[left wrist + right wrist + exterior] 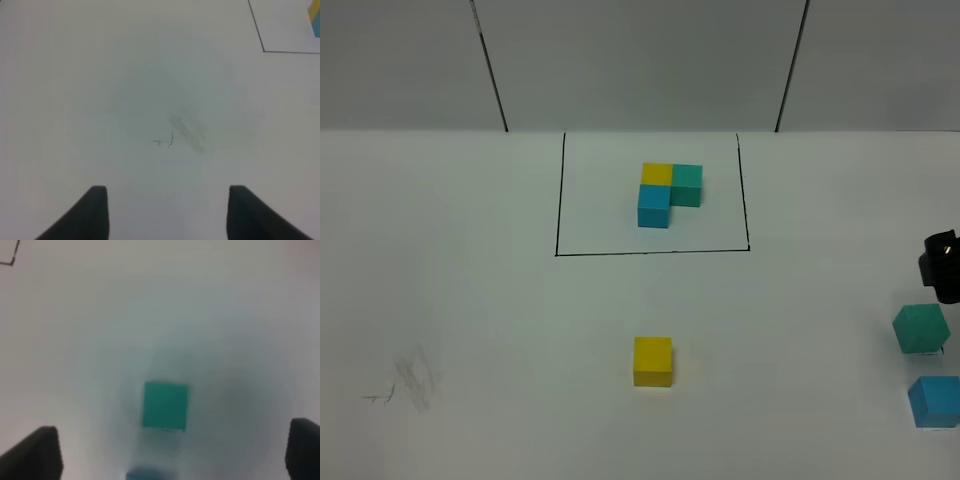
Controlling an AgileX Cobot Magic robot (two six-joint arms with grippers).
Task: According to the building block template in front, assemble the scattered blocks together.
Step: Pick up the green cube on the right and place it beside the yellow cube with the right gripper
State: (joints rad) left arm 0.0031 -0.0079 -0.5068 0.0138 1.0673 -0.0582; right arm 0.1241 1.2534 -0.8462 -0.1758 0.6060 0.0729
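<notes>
The building block template (665, 190) is an L of yellow, teal-green and sky-blue cubes inside a black-lined rectangle at the back middle. Of the scattered blocks, the yellow cube (653, 361) sits alone at the front middle. The teal-green cube (921, 328) and the sky-blue cube (935, 401) sit at the far right edge. My right gripper (172, 457) is open wide above the teal-green cube (165, 405), which lies between the fingers and ahead of them. The sky-blue cube (150, 474) shows blurred at the frame edge. My left gripper (167, 215) is open and empty over bare table.
The white table (470, 300) carries a faint pencil smudge (412, 382) at the front left, also in the left wrist view (185, 132). A corner of the black frame (263, 50) shows there too. A black part of the right arm (942, 265) enters at the right edge.
</notes>
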